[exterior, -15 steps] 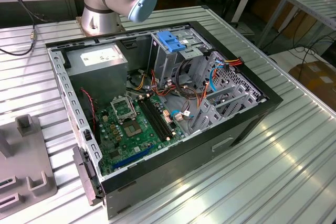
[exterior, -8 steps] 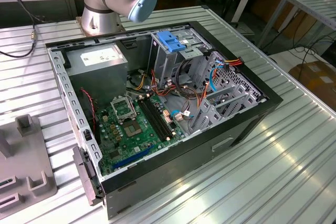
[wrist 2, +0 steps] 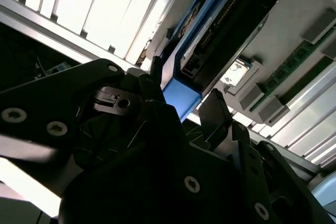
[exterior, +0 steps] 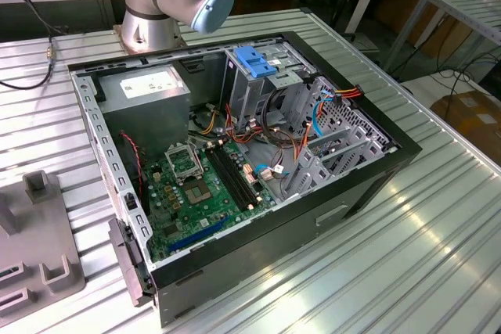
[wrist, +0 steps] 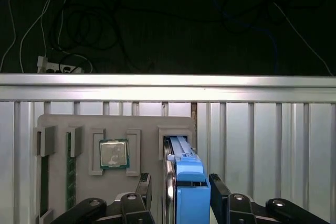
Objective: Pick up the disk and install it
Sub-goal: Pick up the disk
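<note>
The disk [wrist: 190, 182], a grey metal drive in a bright blue carrier rail, stands on edge in a slot of a grey fixture plate [wrist: 147, 124]. My gripper [wrist: 181, 195] straddles its near end, with one black finger [wrist: 145, 191] a little off the metal side and the other finger [wrist: 218, 192] right by the blue rail. The jaws look open around it. In the second wrist view the disk's blue end [wrist 2: 181, 98] sits between the fingers of the gripper [wrist 2: 181, 103]. The open computer case [exterior: 368, 193] lies on the table, its drive cage [exterior: 258, 91] topped by a blue bracket.
The fixture plate also holds a processor chip [wrist: 114, 154] and a memory stick [wrist: 70, 171]. Past it runs the table's edge rail [wrist: 168, 87], with cables on the dark floor beyond. The arm's base [exterior: 156, 5] stands behind the case. Another grey fixture [exterior: 39, 263] lies at the exterior view's left.
</note>
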### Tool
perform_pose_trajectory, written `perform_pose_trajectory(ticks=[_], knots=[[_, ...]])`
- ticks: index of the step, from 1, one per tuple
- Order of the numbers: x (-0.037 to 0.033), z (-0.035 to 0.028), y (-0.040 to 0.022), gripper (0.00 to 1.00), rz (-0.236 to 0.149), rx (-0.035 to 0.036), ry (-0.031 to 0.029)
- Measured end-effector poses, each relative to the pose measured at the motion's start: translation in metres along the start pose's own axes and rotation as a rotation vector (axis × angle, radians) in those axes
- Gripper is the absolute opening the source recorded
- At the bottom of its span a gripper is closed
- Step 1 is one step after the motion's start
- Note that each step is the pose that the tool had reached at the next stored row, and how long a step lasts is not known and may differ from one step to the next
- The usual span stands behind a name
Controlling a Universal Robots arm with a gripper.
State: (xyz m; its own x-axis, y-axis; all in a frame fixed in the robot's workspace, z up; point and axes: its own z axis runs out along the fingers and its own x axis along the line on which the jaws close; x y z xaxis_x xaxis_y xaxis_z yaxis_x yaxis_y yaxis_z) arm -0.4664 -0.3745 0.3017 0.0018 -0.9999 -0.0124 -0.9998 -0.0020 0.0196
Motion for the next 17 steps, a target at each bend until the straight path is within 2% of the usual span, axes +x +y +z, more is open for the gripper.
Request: perform_pose_trajectory(ticks=[3,4,6,17], knots=[[0.0,0.0023,-0.0001,0.56,0.0,-0.0014,0.0001],[-0.0043,0.004,-0.0002,0.56,0.0,-0.0013,0.0001],[-0.0042,0.004,-0.0002,0.37,0.0,-0.0013,0.0007],[-0.0042,0.0041,-0.0002,0.37,0.0,-0.0013,0.0007]])
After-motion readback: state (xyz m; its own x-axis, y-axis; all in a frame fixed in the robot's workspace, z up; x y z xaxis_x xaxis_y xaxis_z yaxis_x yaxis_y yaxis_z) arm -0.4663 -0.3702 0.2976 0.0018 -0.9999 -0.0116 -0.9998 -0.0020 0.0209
